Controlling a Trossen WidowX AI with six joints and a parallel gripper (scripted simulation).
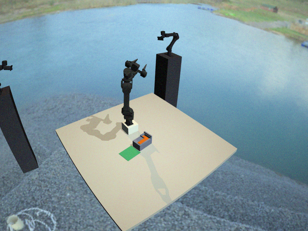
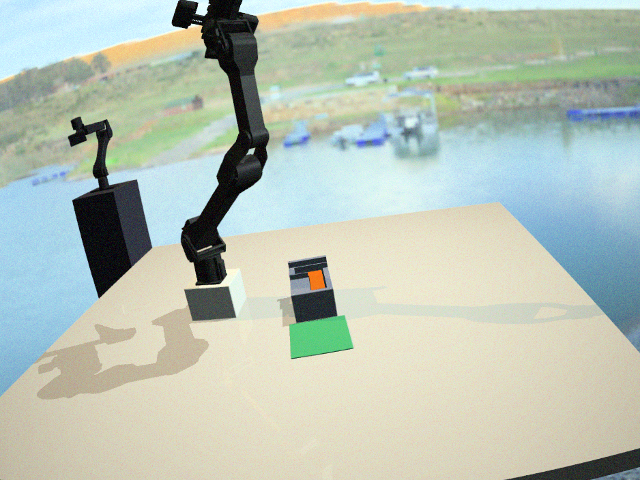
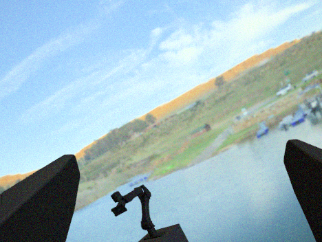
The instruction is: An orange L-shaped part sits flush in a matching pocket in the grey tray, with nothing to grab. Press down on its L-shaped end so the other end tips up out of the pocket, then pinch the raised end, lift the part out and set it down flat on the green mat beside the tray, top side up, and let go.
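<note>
The orange L-shaped part (image 1: pixel 143 140) (image 2: pixel 316 279) lies in the pocket of the grey tray (image 1: pixel 145 145) (image 2: pixel 314 307) and looks level, with neither end raised. Its L-shaped end is toward the tray's raised ridge, away from the mat. The green mat (image 1: pixel 129 153) (image 2: pixel 321 337) lies bare on the table beside the tray's other end. My gripper (image 1: pixel 141 62) (image 3: pixel 184 159) is open and empty, high above the table and far from the tray. Its fingers point up and outward; the wrist view shows both, wide apart. The exterior view cuts off the top of the gripper.
My arm stands on a white block (image 1: pixel 130 128) (image 2: pixel 210 303) close to the tray. The ridge (image 1: pixel 147 134) (image 2: pixel 308 262) rises at the tray's far end. Another arm stands on a dark pedestal (image 1: pixel 167 79) (image 2: pixel 114 243) beyond the table; another dark pedestal (image 1: pixel 17 136) is at the left.
</note>
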